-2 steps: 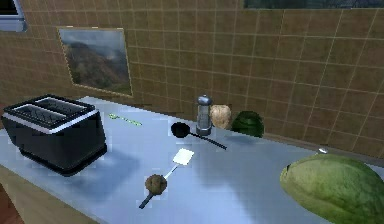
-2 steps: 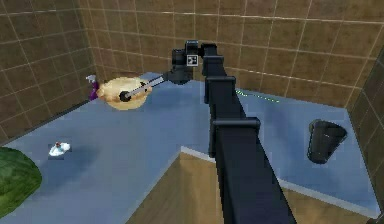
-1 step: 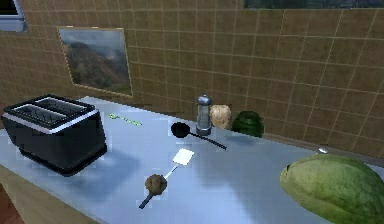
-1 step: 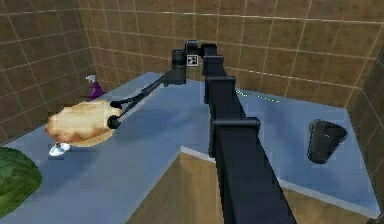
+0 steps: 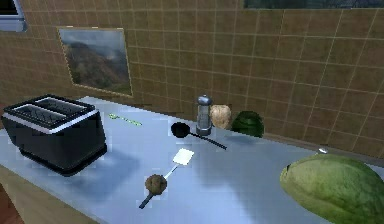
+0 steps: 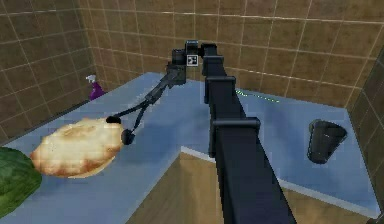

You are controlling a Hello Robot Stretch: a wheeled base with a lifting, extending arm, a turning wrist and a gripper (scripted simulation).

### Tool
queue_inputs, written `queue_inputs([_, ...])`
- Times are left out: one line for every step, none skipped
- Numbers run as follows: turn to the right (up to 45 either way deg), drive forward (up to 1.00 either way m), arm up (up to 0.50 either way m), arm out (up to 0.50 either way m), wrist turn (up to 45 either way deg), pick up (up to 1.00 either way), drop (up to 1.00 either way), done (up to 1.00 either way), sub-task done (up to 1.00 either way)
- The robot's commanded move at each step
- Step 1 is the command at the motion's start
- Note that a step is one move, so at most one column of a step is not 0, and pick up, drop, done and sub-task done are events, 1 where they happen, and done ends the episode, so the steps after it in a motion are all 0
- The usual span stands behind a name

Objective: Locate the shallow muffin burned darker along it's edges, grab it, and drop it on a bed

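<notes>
Forward view: grey kitchen countertop, black toaster, small brown round lump. Arm side view: gripper ends by flat golden round muffin with darker rim, which lies on the counter. Cannot tell if anything is grasped. Lift and bed drop look undone.

The large green melon is cut off by the forward view's right and bottom edges, and a dark striped melon by the arm side view's bottom left corner. Behind the metal shaker a tan lump is half hidden and too small to name; it in turn covers part of a round dark green fruit. A green speck on the worktop cannot be made out. The pincer is at the edge of the golden muffin, so whether it holds anything cannot be told
</notes>
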Motion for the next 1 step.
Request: queue_inputs([0.0,0.0,0.0,-0.46,0.0,0.0,0.0,0.0,0.0])
